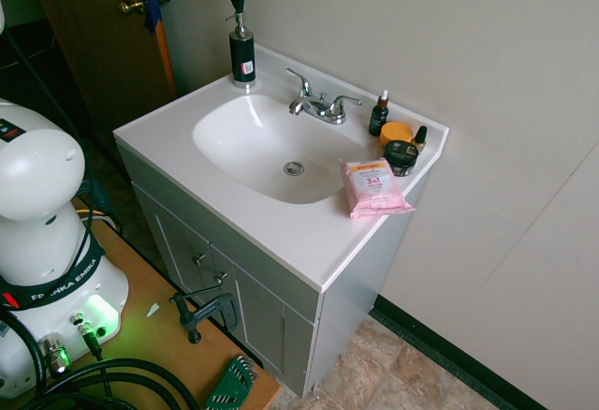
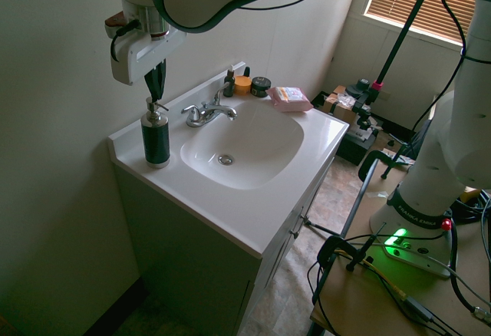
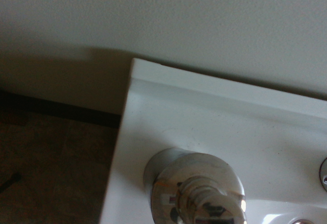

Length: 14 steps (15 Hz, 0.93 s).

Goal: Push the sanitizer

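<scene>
The sanitizer (image 1: pixel 242 57) stands upright at the back corner of the vanity (image 1: pixel 281 232), beside the sink (image 1: pixel 253 148). The gripper (image 1: pixel 234 6) hangs straight above its pump, fingers pressed together and holding nothing. An off-centre press could slip off the spout and tip the bottle. Only the wrist view shows the chrome pump head (image 3: pixel 196 193) from above.

1 sanitizer (image 1: pixel 242 55) – 2 dropper bottles (image 1: pixel 379 115) – 2 jars (image 1: pixel 401 157).
</scene>
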{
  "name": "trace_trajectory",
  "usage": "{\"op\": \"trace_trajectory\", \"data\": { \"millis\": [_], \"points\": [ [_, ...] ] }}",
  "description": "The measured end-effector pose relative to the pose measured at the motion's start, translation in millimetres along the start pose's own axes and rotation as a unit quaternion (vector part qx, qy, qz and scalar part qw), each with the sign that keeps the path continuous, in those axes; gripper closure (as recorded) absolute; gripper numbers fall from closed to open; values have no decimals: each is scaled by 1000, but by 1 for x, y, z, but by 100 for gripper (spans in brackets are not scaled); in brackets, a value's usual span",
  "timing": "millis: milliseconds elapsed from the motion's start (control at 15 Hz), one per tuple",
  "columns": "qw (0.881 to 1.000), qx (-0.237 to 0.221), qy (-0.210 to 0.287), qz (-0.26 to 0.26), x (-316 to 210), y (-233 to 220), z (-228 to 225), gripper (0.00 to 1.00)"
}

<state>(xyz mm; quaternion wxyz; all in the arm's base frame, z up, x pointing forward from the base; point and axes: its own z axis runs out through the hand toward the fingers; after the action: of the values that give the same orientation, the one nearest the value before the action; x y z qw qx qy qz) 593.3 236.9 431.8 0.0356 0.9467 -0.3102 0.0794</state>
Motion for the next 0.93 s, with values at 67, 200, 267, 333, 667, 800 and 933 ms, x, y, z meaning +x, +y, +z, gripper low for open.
{"op": "trace_trajectory", "data": {
  "millis": [67, 200, 267, 333, 667, 800, 933],
  "points": [
    [1000, -1, 0, -2, -1, 0, 1, 100],
    [1000, -4, -2, -3, -3, 0, 6, 100],
    [1000, -3, -2, -4, -4, 0, 9, 100],
    [1000, -2, -1, -5, -4, -1, 9, 100],
    [1000, 13, 6, 0, -2, 4, -8, 100],
    [1000, 23, 9, 9, 4, 14, -20, 100],
    [999, 30, 12, 23, 12, 36, -30, 0]
  ]
}}
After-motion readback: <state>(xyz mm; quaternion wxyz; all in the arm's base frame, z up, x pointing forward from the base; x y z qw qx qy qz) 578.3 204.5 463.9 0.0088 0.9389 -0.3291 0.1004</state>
